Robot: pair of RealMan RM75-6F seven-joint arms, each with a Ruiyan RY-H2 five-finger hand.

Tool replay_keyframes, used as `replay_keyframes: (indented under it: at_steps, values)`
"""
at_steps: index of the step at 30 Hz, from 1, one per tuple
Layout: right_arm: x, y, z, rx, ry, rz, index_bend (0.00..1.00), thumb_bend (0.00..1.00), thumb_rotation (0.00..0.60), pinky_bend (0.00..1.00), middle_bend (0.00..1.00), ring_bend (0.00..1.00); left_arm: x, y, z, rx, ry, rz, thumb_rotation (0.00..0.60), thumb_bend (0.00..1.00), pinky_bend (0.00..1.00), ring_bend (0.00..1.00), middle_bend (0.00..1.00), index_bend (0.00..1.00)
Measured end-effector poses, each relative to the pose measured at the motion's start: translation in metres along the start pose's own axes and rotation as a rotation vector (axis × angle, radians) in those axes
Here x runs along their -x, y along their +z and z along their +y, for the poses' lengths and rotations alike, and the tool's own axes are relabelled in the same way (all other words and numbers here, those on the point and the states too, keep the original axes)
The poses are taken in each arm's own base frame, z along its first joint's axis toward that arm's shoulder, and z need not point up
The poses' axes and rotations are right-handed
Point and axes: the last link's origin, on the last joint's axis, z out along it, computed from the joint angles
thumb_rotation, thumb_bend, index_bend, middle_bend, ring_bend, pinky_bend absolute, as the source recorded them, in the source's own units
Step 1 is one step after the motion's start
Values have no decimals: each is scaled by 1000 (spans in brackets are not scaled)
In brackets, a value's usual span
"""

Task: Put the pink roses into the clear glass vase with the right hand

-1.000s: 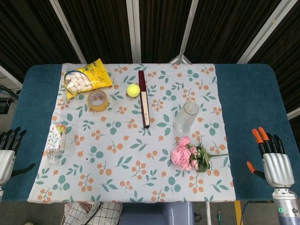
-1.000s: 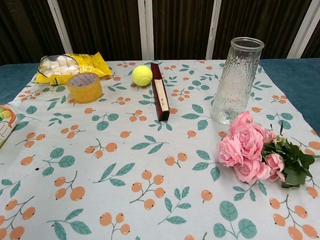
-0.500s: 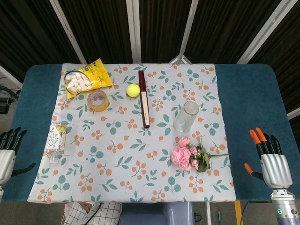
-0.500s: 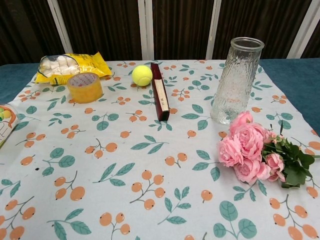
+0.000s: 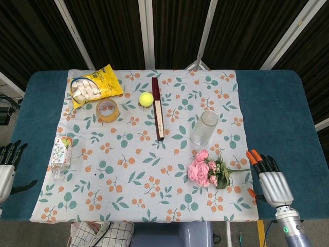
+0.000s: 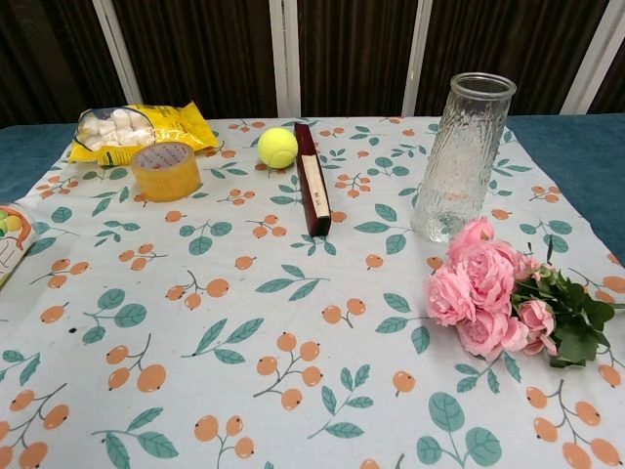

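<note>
right hand (image 5: pixel 271 180) with orange-tipped fingers spread, holding nothing, hovering at the near right edge of the floral tablecloth (image 5: pixel 128 175), just beside the stem ends of the bunch of pink roses (image 5: pixel 205 170). lying flat, blooms to the left, just near of the upright clear ribbed glass vase (image 5: pixel 204 127). likely risks: grabbing petals instead of stems, or clipping the vase and tipping it while lifting the bunch.
</note>
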Motion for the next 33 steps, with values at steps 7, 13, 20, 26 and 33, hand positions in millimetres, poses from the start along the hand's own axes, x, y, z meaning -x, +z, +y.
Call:
replay_keyframes:
  at_steps: [7, 13, 20, 26, 33]
  values:
    - [18, 21, -27, -21, 15, -72, 0, 249, 600, 0, 0, 0, 0, -1, 0, 5, -10, -13, 600, 0, 0, 0, 0, 0]
    - [33, 41, -46, -23, 29, -97, 0, 249, 600, 0, 6, 17, -1, -3, -4, -1, -12, -15, 600, 0, 0, 0, 0, 0]
    - [47, 57, -58, -29, 26, -118, 26, 249, 600, 59, 121, 120, 1, -1, -4, 14, -21, -41, 600, 0, 0, 0, 0, 0]
    - [56, 72, -67, -30, 36, -123, 229, 249, 600, 192, 289, 304, 2, 0, -3, 18, -29, -52, 600, 0, 0, 0, 0, 0]
    - [65, 81, -76, -51, 41, -118, 538, 385, 600, 433, 507, 525, 2, 2, -4, 13, -41, -64, 600, 0, 0, 0, 0, 0]
